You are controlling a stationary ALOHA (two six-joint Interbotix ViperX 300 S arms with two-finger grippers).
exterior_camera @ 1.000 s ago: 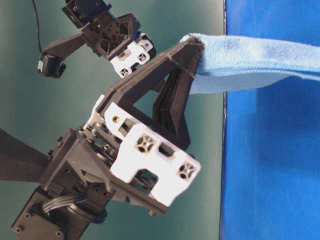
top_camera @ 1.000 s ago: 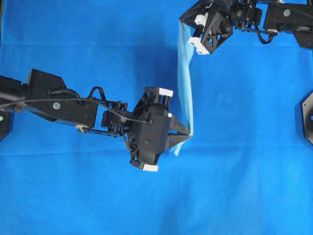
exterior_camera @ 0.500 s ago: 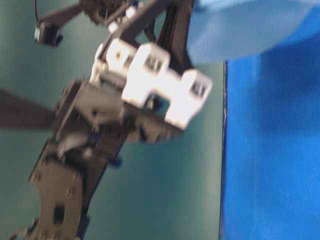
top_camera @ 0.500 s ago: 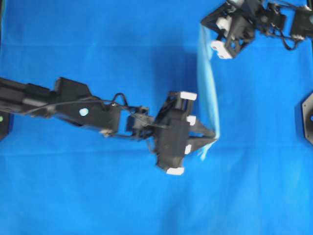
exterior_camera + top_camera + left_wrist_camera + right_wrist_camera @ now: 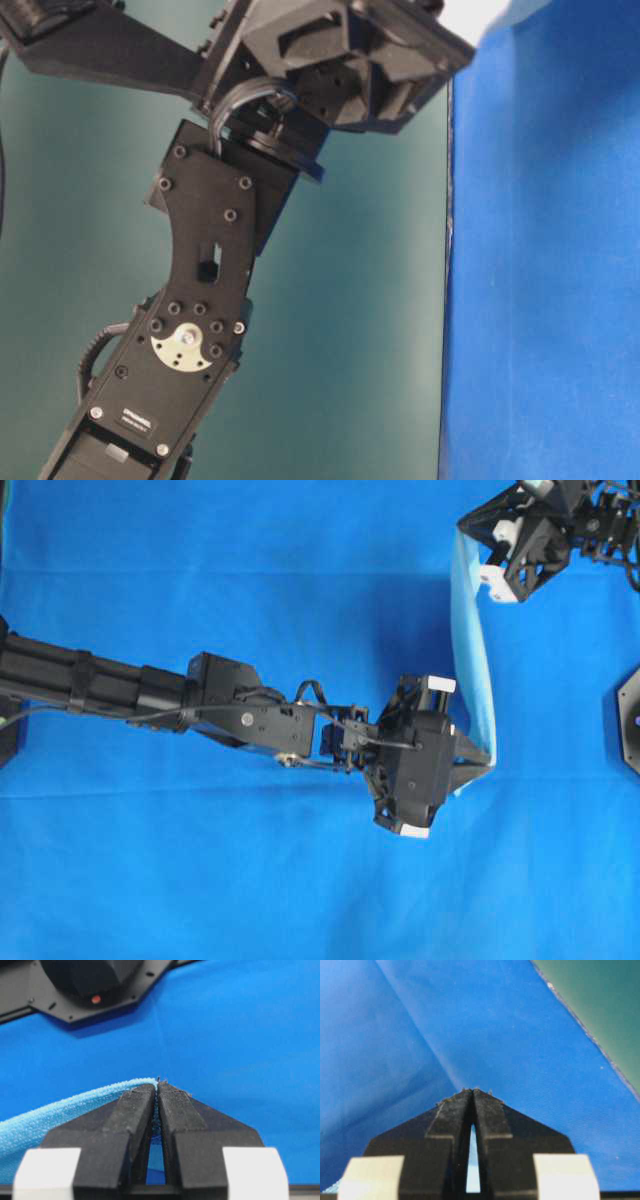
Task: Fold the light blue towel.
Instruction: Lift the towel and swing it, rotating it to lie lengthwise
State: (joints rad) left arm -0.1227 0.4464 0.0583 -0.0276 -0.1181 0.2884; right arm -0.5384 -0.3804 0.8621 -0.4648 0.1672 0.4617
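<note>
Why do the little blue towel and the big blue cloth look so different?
The light blue towel is pale sky blue; the table cloth is a deeper royal blue. The towel is a narrow hanging strip, pinched by the left gripper and right gripper; the table cloth lies spread flat. The towel looks fuzzy; the table cloth looks smooth. Both are blue fabric.

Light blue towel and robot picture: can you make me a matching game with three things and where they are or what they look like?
Things:
1. light blue towel
2. left gripper
3. right gripper
4. table cloth

Descriptions:
A. dark royal blue, spread out flat underneath everything
B. pinches the towel's end near the top edge of the overhead view
C. pale blue, hanging stretched between two grippers
D. pinches the towel's end nearer the middle of the overhead view

Pairs: 1-C, 2-D, 3-B, 4-A
</note>
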